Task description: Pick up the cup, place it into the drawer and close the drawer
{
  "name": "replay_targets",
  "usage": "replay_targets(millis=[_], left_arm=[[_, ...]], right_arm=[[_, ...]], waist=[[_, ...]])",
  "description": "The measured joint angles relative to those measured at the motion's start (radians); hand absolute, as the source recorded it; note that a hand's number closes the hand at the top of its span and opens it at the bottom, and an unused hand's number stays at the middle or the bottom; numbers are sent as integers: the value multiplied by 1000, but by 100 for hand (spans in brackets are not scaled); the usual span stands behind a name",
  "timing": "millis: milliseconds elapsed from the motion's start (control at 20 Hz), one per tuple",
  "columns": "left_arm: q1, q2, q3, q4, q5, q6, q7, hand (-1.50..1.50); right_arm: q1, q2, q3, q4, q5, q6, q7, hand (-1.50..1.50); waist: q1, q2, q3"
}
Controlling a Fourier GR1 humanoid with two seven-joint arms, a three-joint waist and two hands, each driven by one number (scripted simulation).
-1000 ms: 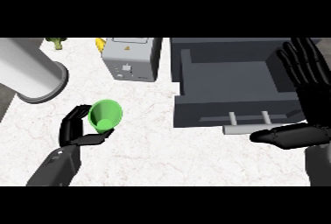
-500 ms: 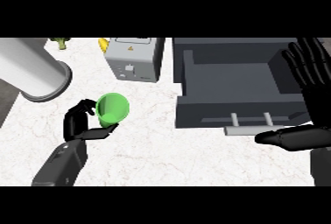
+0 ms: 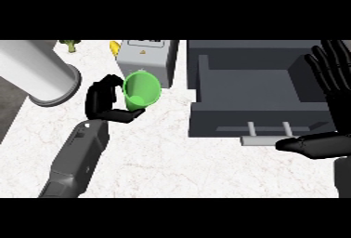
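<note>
Cup [image 3: 140, 89], bright green, is held by the left hand [image 3: 104, 98] above the white marbled table [image 3: 171, 162], its open mouth turned toward the viewer and slightly to the right. Black fingers [image 3: 96, 93] are curled round the cup's left side, and the thumb is tucked under its lower edge. The grey left forearm [image 3: 77, 160] is seen running down to the lower left of the view. The cup is carried to the left of the drawer [image 3: 257, 97], apart from it, and just in front of a grey box-shaped appliance [image 3: 147, 56] standing at the back of the table.

The dark grey drawer is pulled open, its inside bare, with a pale bar handle [image 3: 267, 138] mounted on its front panel. The right hand [image 3: 334, 69] is shown at the view's right edge beside the drawer, fingers straight and pointing up, nothing held; the thumb [image 3: 305, 145] is stretched out to the left, just below and to the right of the handle.

A large white cylinder [image 3: 37, 72] lies at the upper left. Small green [image 3: 70, 44] and yellow [image 3: 114, 45] objects are seen at the far edge, too small to be told apart.
</note>
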Motion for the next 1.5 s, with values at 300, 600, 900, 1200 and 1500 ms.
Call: replay_targets(millis=[300,600,900,1200,1500], left_arm=[[-111,-68,-94,-171,20,53,202,150],[-270,-86,-179,-274,54,185,433,150],[-460,-91,-263,-189,102,339,566,150],[-600,-92,-344,-14,161,443,658,150],[-651,-92,-434,133,200,461,694,150]], right_arm=[[-2,7,5,4,24,-19,1,-150],[-8,9,1,28,27,-18,-19,-150],[-30,2,4,32,25,-13,-10,-150],[-20,18,21,28,25,-6,-39,-150],[-49,12,24,37,12,7,-31,-150]], waist=[[8,-6,1],[-2,-1,1],[-28,6,0],[-60,15,1],[-94,26,1]])
